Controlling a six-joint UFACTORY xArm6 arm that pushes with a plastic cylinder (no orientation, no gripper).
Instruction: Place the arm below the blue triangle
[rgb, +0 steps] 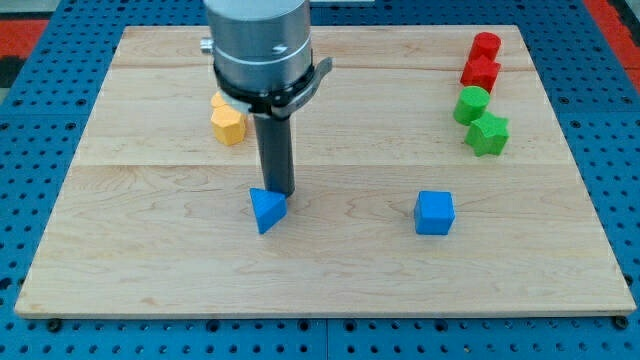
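The blue triangle lies on the wooden board, left of centre and toward the view's bottom. My tip is at the end of the dark rod, touching or almost touching the triangle's upper right edge, just above it in the view. The arm's grey body hangs over the board's top centre.
A blue cube lies right of centre. Two yellow blocks sit left of the rod, partly hidden by the arm. Two red blocks and two green blocks stand in a row on the board at the view's upper right.
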